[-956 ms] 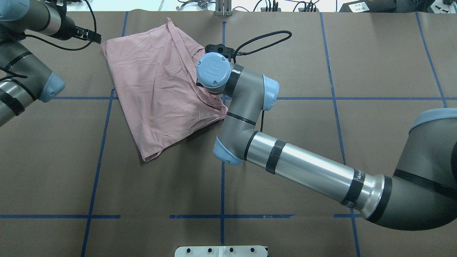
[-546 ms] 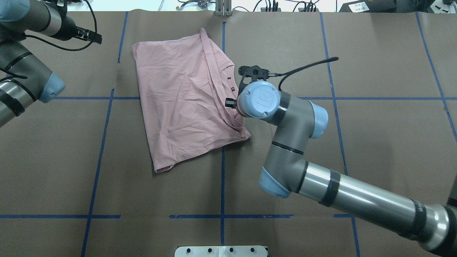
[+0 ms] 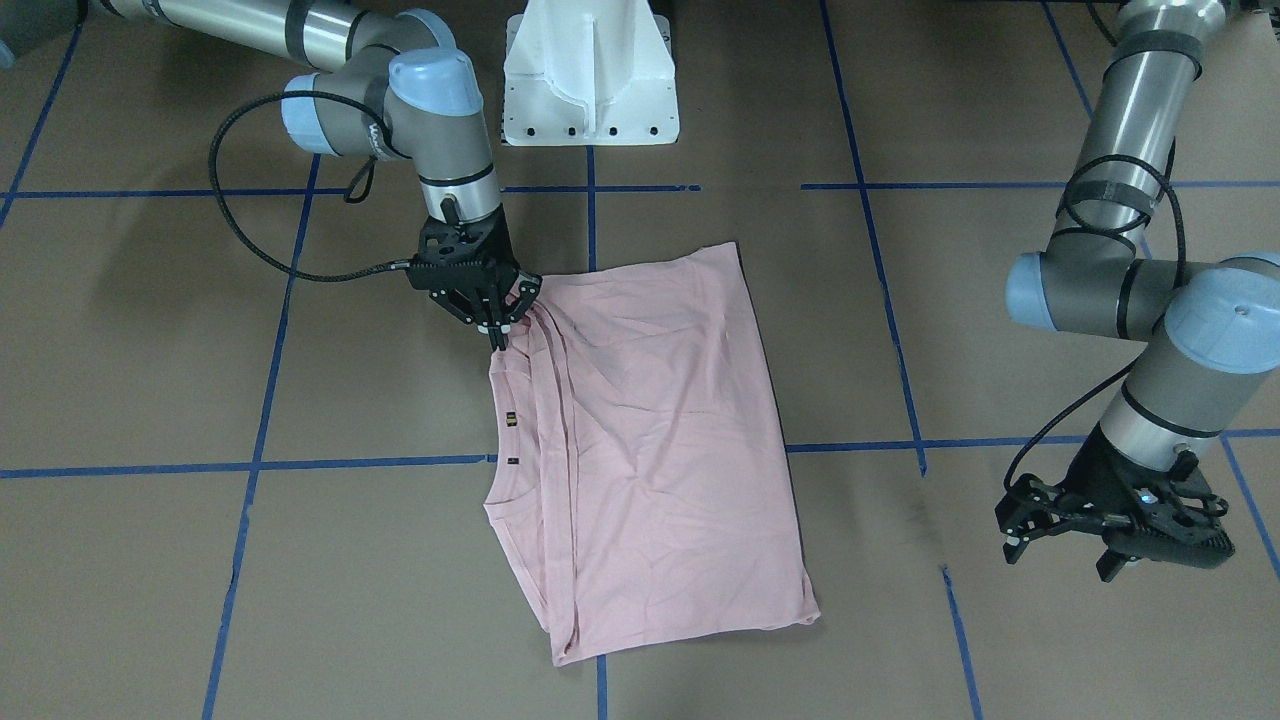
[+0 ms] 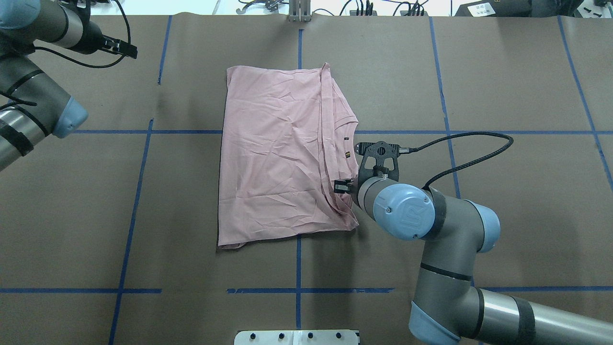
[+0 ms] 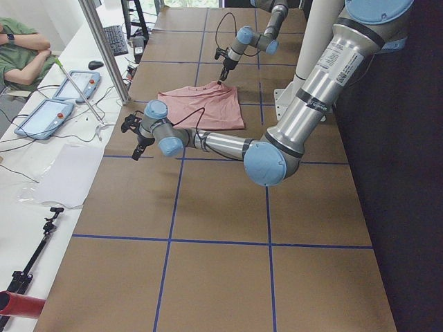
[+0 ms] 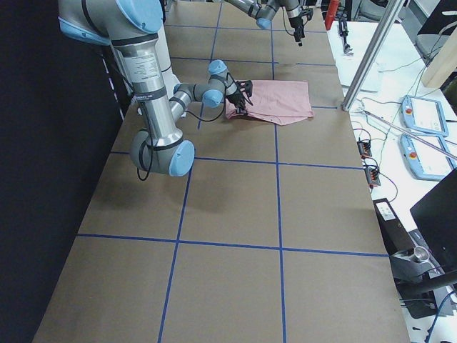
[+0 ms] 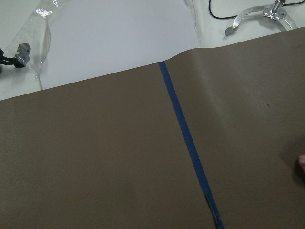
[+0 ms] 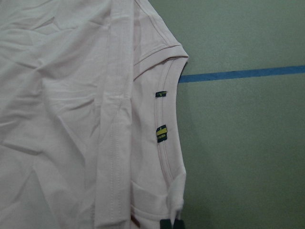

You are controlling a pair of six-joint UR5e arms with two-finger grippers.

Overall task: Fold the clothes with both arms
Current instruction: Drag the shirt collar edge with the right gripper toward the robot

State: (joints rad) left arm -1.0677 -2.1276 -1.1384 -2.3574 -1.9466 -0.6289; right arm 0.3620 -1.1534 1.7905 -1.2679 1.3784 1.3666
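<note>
One pale pink T-shirt [image 4: 278, 158] lay folded flat, plain side up, on the brown table [image 4: 479, 72]; the right gripper [image 3: 497, 335] had pinched tight on its edge near two small dark tags [image 8: 162, 133], their yellow-green marks unreadable and clear only in the right wrist view; the left gripper [image 3: 1058, 558] hung well apart from it, jaws spread, empty.

The right gripper [image 3: 498, 332] is mostly hidden under its own wrist in the overhead view, and in the right wrist view its tips are cut off by the bottom edge. T-shirt [image 4: 278, 158] inner layers hidden by the fold, two tags [image 8: 161, 133] too small to read. The person [image 5: 21, 45] and left arm [image 4: 28, 110] are cropped by picture edges.
</note>
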